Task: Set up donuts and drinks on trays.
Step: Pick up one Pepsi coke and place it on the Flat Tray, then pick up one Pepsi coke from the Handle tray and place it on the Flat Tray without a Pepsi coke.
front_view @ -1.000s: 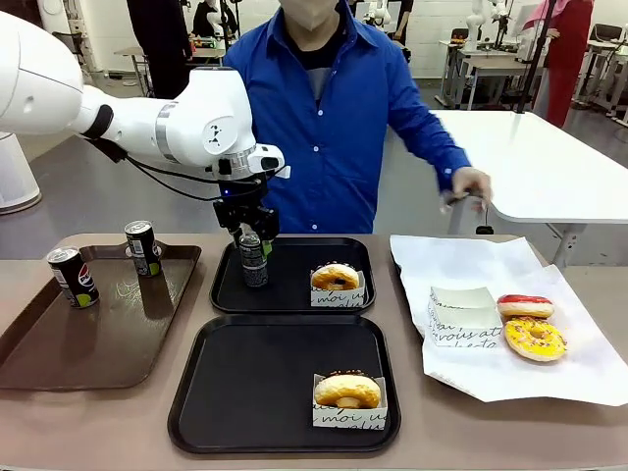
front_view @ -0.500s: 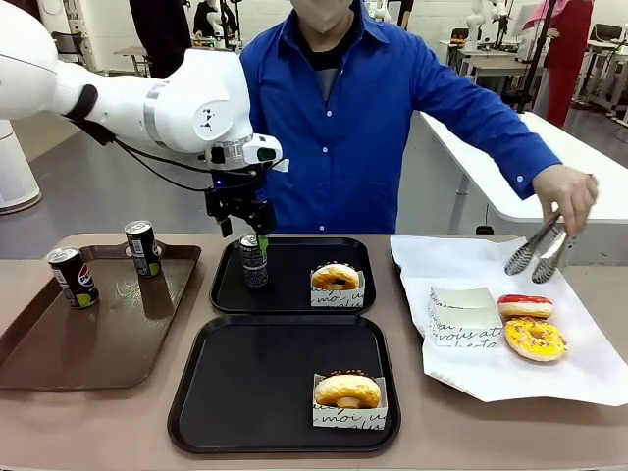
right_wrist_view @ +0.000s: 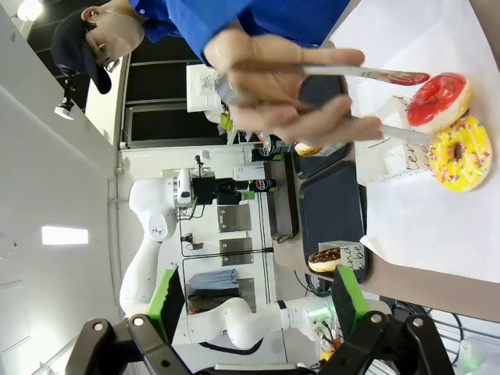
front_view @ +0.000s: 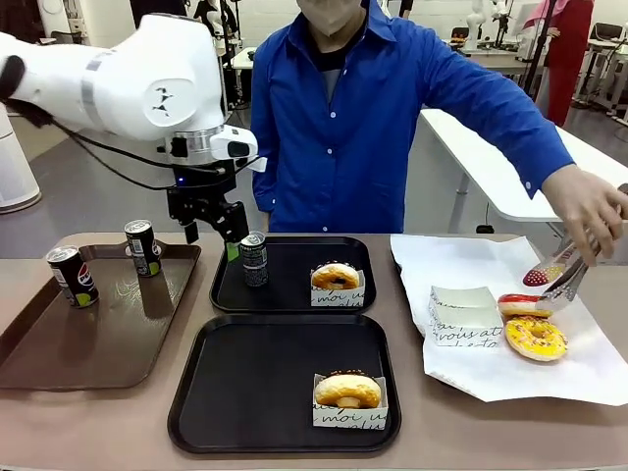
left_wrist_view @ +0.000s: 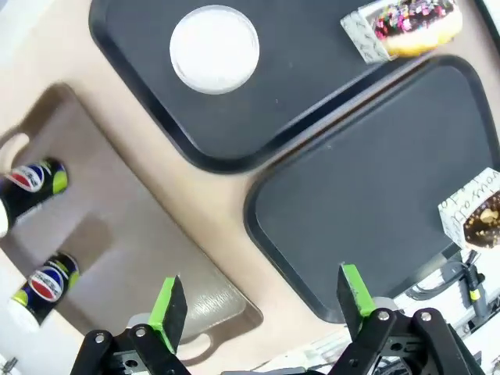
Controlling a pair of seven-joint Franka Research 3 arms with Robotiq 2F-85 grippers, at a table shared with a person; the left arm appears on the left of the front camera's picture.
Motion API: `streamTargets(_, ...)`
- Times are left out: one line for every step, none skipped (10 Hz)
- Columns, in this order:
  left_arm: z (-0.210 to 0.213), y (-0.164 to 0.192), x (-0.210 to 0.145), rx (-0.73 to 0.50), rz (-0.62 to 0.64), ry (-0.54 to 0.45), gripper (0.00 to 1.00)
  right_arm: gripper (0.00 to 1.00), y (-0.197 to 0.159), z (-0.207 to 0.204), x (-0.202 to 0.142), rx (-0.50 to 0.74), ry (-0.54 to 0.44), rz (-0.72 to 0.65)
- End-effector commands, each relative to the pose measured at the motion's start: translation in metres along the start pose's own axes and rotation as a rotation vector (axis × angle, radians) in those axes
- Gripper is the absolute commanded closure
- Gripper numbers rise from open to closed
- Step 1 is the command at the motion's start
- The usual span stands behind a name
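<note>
A black can [front_view: 254, 259] stands upright at the left end of the far black tray [front_view: 292, 294], beside a sleeved donut [front_view: 336, 277]. My left gripper [front_view: 211, 240] hangs open just up and left of the can, touching nothing. Seen from the left wrist, its open fingers [left_wrist_view: 262, 301] hover high, off to one side of the can's silver top [left_wrist_view: 214, 48]. The near tray [front_view: 245, 392] holds one sleeved donut [front_view: 346, 391]. My right gripper [right_wrist_view: 258, 297] is open and holds nothing, far from a red donut [right_wrist_view: 437, 101] and a yellow donut [right_wrist_view: 461, 152].
A brown tray [front_view: 59, 353] at the left carries two Pepsi cans [front_view: 73, 276] [front_view: 143, 247]. At the right, white paper [front_view: 589, 373] bears an empty sleeve [front_view: 463, 314], a red donut [front_view: 525, 305] and a yellow donut [front_view: 535, 339]. The person's hand holds tongs [front_view: 564, 270] at the red donut.
My left gripper let go of the can on the far tray, then rose and drew back to the left. The person's hand brought the tongs down to the red donut.
</note>
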State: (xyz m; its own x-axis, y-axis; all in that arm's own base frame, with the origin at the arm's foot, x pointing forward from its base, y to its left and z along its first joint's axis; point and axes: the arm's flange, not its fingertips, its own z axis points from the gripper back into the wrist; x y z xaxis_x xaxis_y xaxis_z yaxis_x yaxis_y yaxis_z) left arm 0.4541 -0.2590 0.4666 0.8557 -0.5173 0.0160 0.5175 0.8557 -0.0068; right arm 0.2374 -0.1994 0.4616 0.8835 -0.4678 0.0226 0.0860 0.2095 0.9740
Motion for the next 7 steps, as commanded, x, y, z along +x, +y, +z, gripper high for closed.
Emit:
streamTargets(-0.0014, 0.0012, 0.0191, 0.015, -0.02, 0.014, 0.0, 0.0, -0.0005, 0.0001, 0.0004, 0.016, 0.004, 0.005)
streamTargets(-0.0014, 0.0012, 0.0191, 0.015, -0.02, 0.014, 0.0, 0.0, -0.0005, 0.0001, 0.0004, 0.016, 0.004, 0.005)
streamTargets(-0.0014, 0.0012, 0.0191, 0.015, -0.02, 0.014, 0.0, 0.0, -0.0005, 0.0001, 0.0004, 0.016, 0.004, 0.005)
streamTargets(-0.0014, 0.0012, 0.0191, 0.015, -0.02, 0.014, 0.0, 0.0, -0.0005, 0.0001, 0.0004, 0.016, 0.004, 0.005)
streamTargets(-0.0014, 0.0012, 0.0191, 0.015, -0.02, 0.014, 0.0, 0.0, -0.0005, 0.0001, 0.0004, 0.016, 0.004, 0.005)
streamTargets(-0.0014, 0.0012, 0.0191, 0.015, -0.02, 0.014, 0.0, 0.0, -0.0005, 0.0001, 0.0004, 0.016, 0.004, 0.005)
streamTargets(-0.0014, 0.0012, 0.0191, 0.015, -0.02, 0.014, 0.0, 0.0, -0.0005, 0.0001, 0.0004, 0.016, 0.004, 0.005)
